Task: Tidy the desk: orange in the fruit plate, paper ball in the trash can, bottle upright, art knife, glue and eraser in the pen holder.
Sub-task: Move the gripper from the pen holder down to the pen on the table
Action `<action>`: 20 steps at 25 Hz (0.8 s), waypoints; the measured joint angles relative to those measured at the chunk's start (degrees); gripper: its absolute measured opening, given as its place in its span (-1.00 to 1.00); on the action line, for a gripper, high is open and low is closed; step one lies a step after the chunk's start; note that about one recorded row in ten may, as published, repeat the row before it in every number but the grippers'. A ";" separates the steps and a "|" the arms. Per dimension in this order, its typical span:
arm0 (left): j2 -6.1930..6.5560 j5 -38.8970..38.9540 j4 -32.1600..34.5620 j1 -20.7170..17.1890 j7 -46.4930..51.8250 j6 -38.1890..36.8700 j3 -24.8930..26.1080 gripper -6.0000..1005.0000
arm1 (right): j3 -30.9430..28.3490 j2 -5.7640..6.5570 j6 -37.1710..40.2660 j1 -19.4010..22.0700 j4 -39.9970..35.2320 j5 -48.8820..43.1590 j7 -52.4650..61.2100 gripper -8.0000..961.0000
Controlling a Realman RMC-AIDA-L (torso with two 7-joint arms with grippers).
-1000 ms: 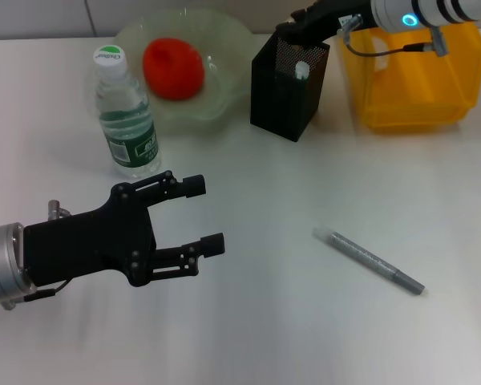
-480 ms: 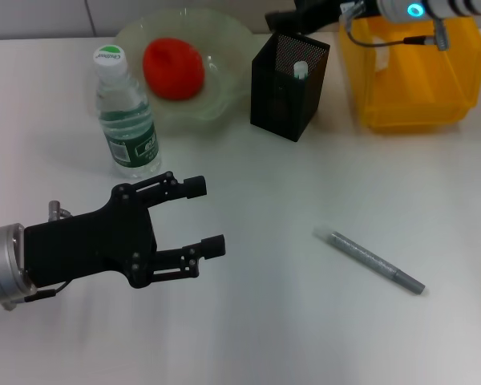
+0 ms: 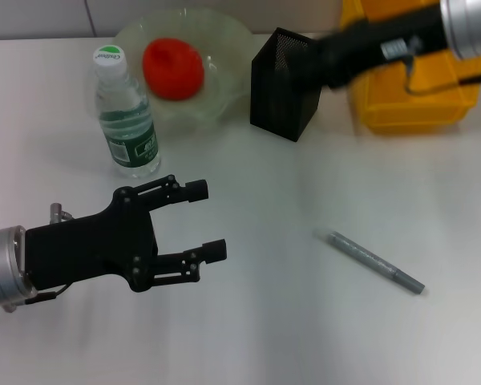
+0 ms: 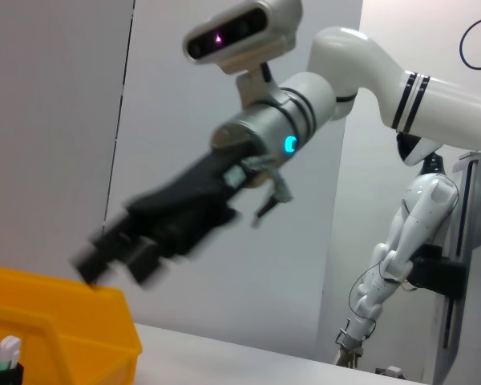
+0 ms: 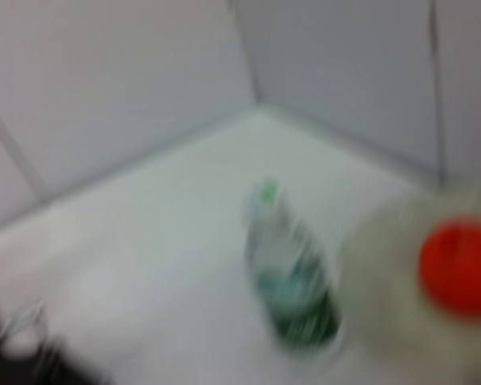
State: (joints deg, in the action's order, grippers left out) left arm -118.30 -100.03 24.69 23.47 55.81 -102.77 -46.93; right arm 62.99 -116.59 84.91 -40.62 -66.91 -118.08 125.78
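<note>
- While the grey art knife (image 3: 376,261) lies flat on the white table (image 3: 289,321), well apart from the black mesh pen holder (image 3: 284,83), the right gripper (image 3: 337,56) hangs beside that holder; its fingers are partly spread.
- A careless sweep could tip the holder, which looks light.
- The left gripper (image 3: 200,220) hovers with fingers spread, holding nothing, near the upright clear plastic bottle (image 3: 127,112); a stray reach could knock it over.
- The orange (image 3: 173,67) sits in the glass fruit plate (image 3: 224,40).
</note>
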 joint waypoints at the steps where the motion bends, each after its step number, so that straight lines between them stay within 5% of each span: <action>1: 0.00 0.00 0.00 0.00 0.00 0.00 0.00 0.63 | -0.46 0.19 2.61 -0.29 0.00 -1.47 1.05 0.20; 5: 0.00 -0.05 0.00 0.00 0.00 0.00 0.00 0.63 | -0.75 0.24 8.38 -1.79 0.80 -11.00 4.31 0.20; 9: 0.00 -0.06 0.00 0.14 0.01 0.22 0.00 0.63 | 1.12 -1.86 9.51 -3.43 4.75 -22.92 4.61 0.20; 20: 0.00 0.23 0.00 0.11 0.51 0.11 0.27 0.63 | 10.69 -2.50 8.32 -2.08 6.06 -26.28 4.45 0.19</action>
State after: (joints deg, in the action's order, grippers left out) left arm -118.30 -99.81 24.70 23.58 56.32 -102.66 -46.66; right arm 73.68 -119.08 93.23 -42.70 -60.85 -144.36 130.23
